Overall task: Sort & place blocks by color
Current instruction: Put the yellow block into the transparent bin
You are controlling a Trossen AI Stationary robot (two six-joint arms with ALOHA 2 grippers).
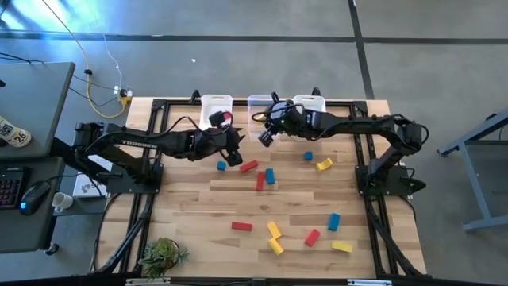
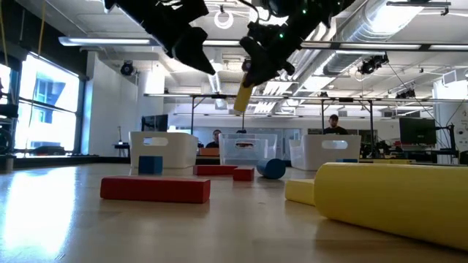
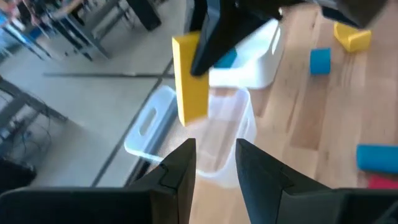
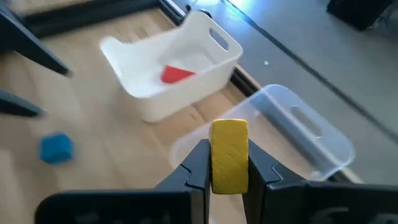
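Observation:
My right gripper is shut on a yellow bar block and hovers over the clear middle bin at the table's far edge. The left wrist view also shows this block above the clear bin. My left gripper is open and empty, in the air just left of the right one, near a blue block. The left white bin holds a red block. Several red, yellow and blue blocks lie flat on the table. My right gripper pinches the yellow bar between its two fingers at its upper end. The fingers come from above, slanting down. The bar is lifted clear and hangs nearly upright, its lower end sticking out below the fingertips, over the clear bin.
A right white bin holds something blue. Loose blocks lie mid-table and toward the near edge. A small plant stands at the near left corner. A black frame rail borders the table.

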